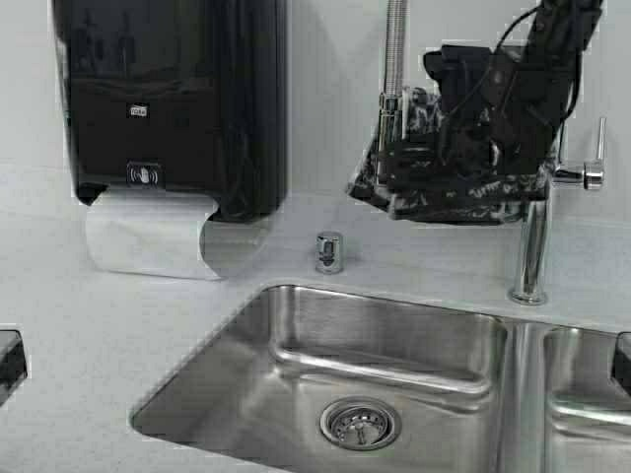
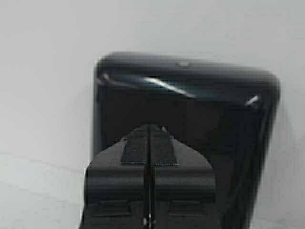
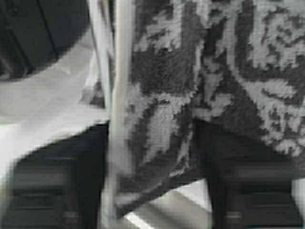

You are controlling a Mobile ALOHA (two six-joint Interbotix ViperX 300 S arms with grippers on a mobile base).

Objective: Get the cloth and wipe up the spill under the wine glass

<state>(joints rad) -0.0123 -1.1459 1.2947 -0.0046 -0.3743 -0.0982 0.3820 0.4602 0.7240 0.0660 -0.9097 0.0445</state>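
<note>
The cloth [image 1: 473,204], dark grey with a white floral pattern, hangs draped over the chrome faucet [image 1: 532,246] behind the sink. My right gripper [image 1: 429,169] is at the cloth from the front. In the right wrist view the cloth [image 3: 190,86] fills the space between the two spread fingers of my right gripper [image 3: 152,191], beside a pale upright faucet pipe [image 3: 119,95]; the jaws stand open around it. My left gripper [image 2: 149,129] is shut and empty, outside the high view [image 1: 8,363], facing the black dispenser [image 2: 190,105]. The wine glass is out of view.
A black paper towel dispenser [image 1: 168,99] hangs on the wall at the left, a white sheet [image 1: 148,236] hanging from it. A steel double sink [image 1: 365,374] lies in the front counter. A small chrome cap [image 1: 329,252] stands behind the sink.
</note>
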